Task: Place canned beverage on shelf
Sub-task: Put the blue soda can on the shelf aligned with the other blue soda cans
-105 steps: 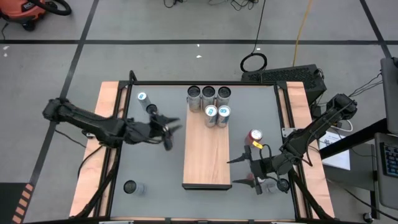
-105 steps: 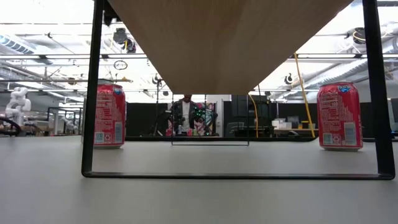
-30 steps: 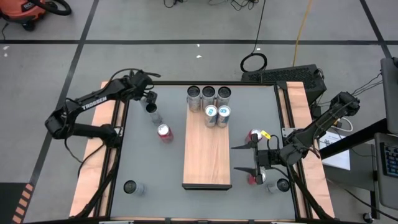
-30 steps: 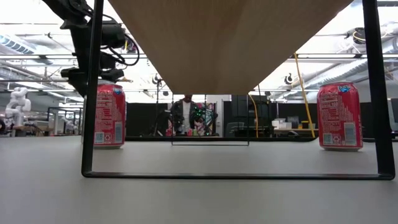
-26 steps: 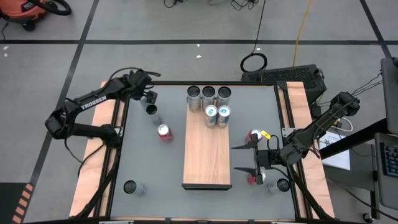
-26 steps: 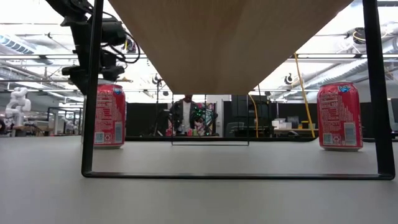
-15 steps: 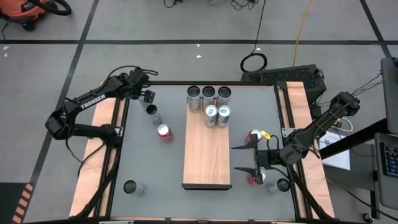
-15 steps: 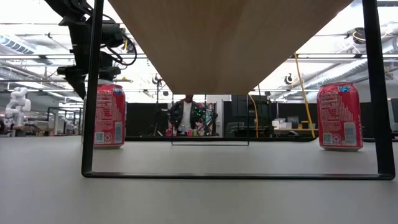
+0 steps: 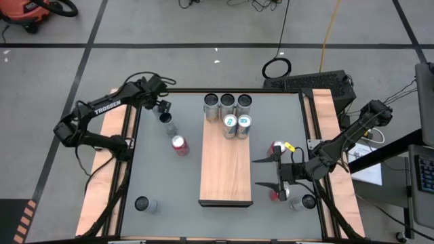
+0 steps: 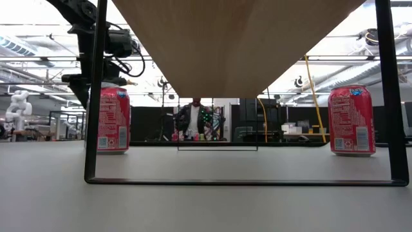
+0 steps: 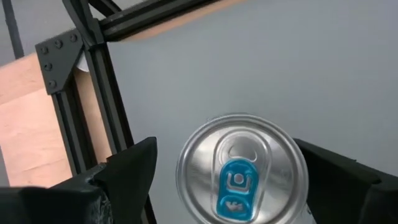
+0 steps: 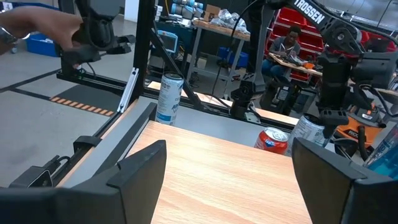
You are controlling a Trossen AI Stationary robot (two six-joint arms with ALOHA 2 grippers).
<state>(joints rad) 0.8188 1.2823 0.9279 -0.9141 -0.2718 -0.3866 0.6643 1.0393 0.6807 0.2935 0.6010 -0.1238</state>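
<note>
The shelf (image 9: 226, 166) is a long wood-grain board standing on the grey table, with several silver cans (image 9: 228, 112) at its far end. My left gripper (image 9: 163, 107) is open, pointing down over a silver can (image 9: 167, 123) at the table's far left; in the left wrist view its fingers stand on either side of the can's top (image 11: 239, 174), apart from it. A red can (image 9: 180, 144) stands upright between that can and the shelf. My right gripper (image 9: 262, 173) is open and empty at the shelf's right side, near two red cans (image 9: 278, 148).
A silver can (image 9: 144, 203) stands near the front left corner and another (image 9: 306, 201) near the front right. The dark frame post (image 11: 93, 112) stands close to my left gripper. In the low view, red cans (image 10: 113, 119) (image 10: 351, 119) show beyond the shelf's dark legs.
My left arm's elbow has swung a little toward the table's far edge, while its gripper has come down over the silver can at the far left. The cans and my right arm have kept still.
</note>
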